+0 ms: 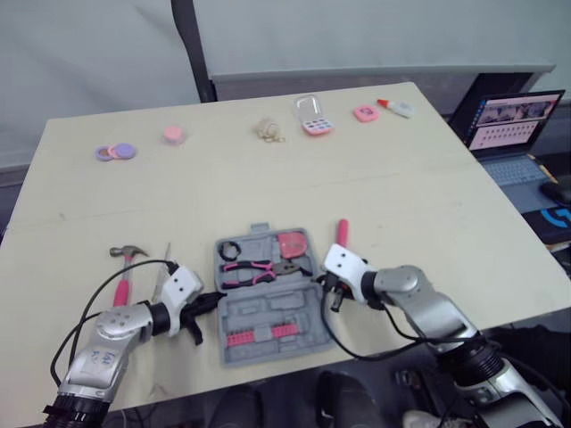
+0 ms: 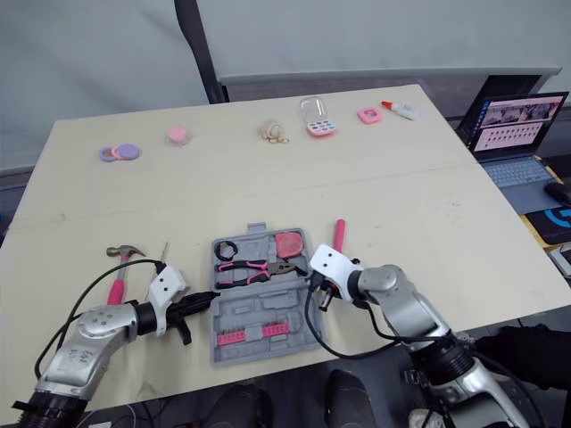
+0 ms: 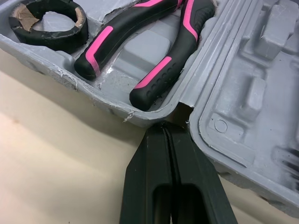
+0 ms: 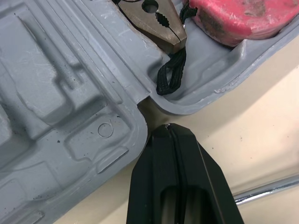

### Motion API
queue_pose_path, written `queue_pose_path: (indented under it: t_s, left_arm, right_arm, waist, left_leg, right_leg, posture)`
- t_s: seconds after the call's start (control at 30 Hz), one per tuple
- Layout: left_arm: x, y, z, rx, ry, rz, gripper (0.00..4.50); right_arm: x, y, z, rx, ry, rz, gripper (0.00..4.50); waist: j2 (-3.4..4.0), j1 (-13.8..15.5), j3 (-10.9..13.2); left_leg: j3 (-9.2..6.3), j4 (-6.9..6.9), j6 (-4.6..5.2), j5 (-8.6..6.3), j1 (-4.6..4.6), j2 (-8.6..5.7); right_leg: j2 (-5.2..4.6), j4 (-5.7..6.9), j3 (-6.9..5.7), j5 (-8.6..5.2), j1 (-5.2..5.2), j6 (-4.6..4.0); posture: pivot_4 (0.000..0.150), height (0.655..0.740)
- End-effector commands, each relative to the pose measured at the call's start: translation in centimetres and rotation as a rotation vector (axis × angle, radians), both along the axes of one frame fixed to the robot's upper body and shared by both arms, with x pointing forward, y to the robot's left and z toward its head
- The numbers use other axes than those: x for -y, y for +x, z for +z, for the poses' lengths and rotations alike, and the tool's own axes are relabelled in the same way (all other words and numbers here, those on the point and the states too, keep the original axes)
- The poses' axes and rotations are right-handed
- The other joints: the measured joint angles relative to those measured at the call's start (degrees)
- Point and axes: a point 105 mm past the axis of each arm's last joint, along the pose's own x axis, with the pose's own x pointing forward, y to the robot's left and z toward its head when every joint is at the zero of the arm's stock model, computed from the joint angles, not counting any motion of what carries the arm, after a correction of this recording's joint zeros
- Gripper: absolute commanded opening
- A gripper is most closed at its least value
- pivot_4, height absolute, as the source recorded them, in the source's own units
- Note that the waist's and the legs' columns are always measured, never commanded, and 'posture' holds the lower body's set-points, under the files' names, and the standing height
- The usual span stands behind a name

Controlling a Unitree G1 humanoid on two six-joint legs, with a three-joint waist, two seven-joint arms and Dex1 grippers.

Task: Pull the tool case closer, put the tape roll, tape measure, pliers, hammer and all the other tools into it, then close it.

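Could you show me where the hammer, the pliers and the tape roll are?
hammer point(image 1: 122, 283): left eye view, on its pink handle.
pliers point(image 3: 156, 77): left wrist view, on one handle.
tape roll point(image 3: 51, 36): left wrist view, on its black outer wall.

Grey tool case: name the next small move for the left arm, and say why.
Probably back the shut left gripper off the hinge notch of the grey plastic tool case and open it toward the pink-handled hammer. The black tape roll, pink-and-black pliers and red tape measure already lie inside; the hammer lies on the table beside that gripper.
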Motion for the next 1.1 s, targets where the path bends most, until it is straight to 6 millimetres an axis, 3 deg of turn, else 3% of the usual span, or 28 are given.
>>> queue_pose_path:
  t_s: [0.03,1.1]
  left_arm:
    - [-0.6,0.3,-0.8,-0.021,0.018,0.040,0.05]
    - [0.7,1.1,-0.1,-0.004,0.004,0.028,0.05]
  right_arm:
    - [0.2,0.4,0.3,0.012,0.000,-0.015,0.03]
    - [0.0,2.0,1.0,0.065,0.009,-0.051,0.03]
  waist:
    - [0.00,0.0,0.0]
    - [0.01,0.0,0.0]
  left_leg:
    - [0.00,0.00,0.00,0.00,0.00,0.00]
    - [-0.01,0.00,0.01,0.01,-0.01,0.01]
  right_leg:
    - [0.00,0.00,0.01,0.00,0.00,0.00]
    - [-0.02,0.00,0.00,0.01,0.00,0.01]
  posture:
    - [0.150,0.7287]
    - [0.150,0.7287]
